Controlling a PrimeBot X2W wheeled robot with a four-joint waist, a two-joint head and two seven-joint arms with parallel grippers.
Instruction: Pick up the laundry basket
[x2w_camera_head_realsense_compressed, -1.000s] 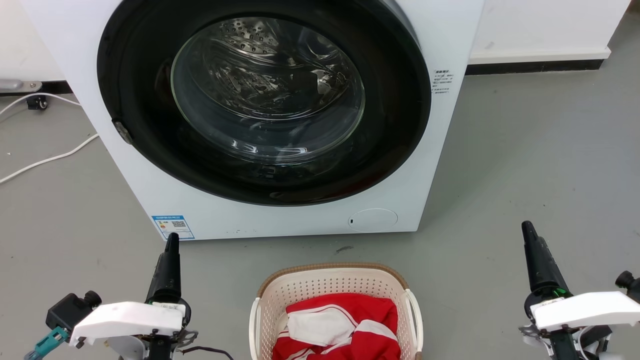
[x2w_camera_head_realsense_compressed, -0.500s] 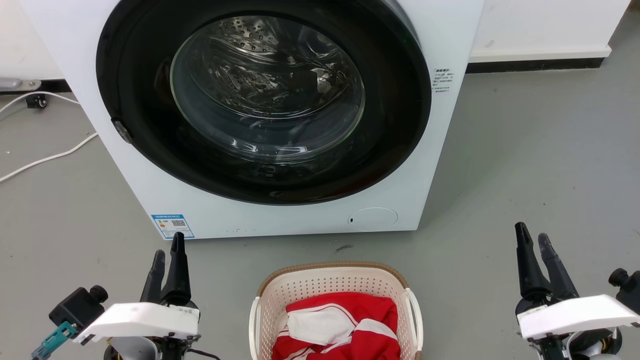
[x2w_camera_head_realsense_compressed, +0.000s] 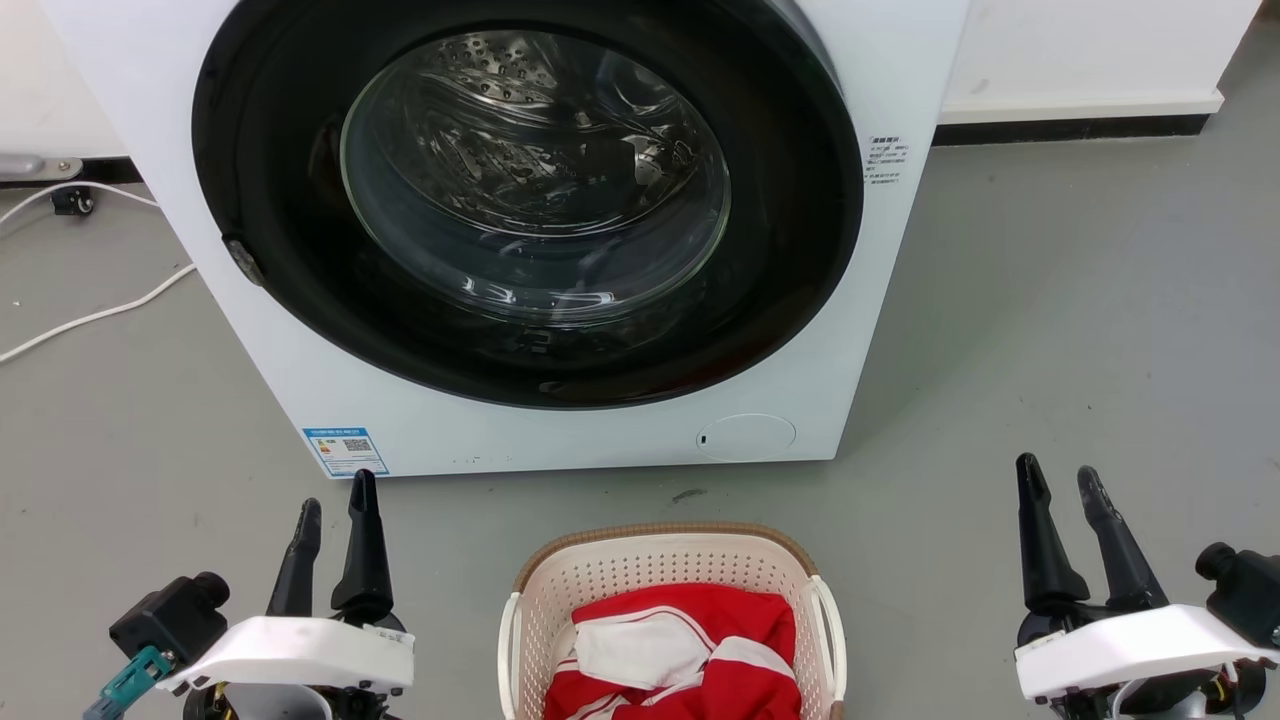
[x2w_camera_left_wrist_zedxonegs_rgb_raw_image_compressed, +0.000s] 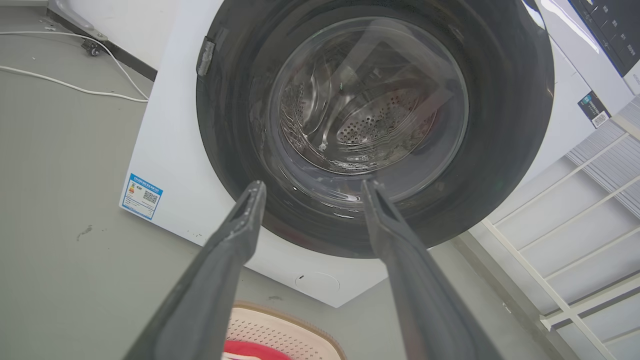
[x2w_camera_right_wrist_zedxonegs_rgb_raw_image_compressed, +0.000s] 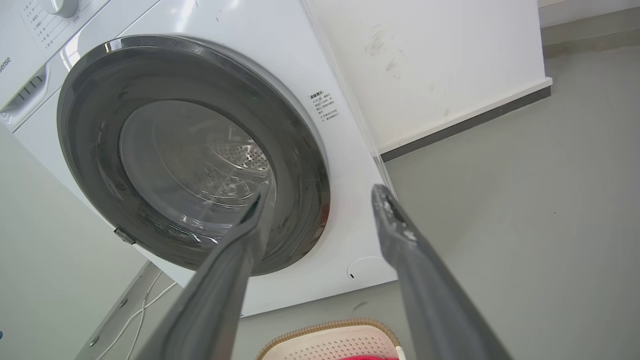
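**Lower left:** the left gripper (x2w_camera_head_realsense_compressed: 335, 490) has its fingers parted and holds nothing, well apart from the basket.

**Lower centre:** the laundry basket (x2w_camera_head_realsense_compressed: 640, 578) stands on the floor (x2w_camera_head_realsense_compressed: 1050, 300) just in front of the washing machine (x2w_camera_head_realsense_compressed: 500, 440). It carries a red-and-white garment (x2w_camera_head_realsense_compressed: 690, 650).

**Lower right:** the right gripper (x2w_camera_head_realsense_compressed: 1058, 468) is likewise parted and empty.

**Step in hand, as judged:** approach for a two-handed grasp. Each gripper should probably travel inward and down to its own white side handle (left handle (x2w_camera_head_realsense_compressed: 510, 640), right handle (x2w_camera_head_realsense_compressed: 836, 630)). The two should close at matching height and lift together, so that the basket stays level.

**Surroundings:** the floor is smooth, grey and faintly scuffed. A white cable (x2w_camera_head_realsense_compressed: 90, 320) lies at mid left. The machine's round glass door (x2w_camera_head_realsense_compressed: 535, 180) occupies the upper centre. A dark baseboard (x2w_camera_head_realsense_compressed: 1070, 130) runs under the white wall at upper right.
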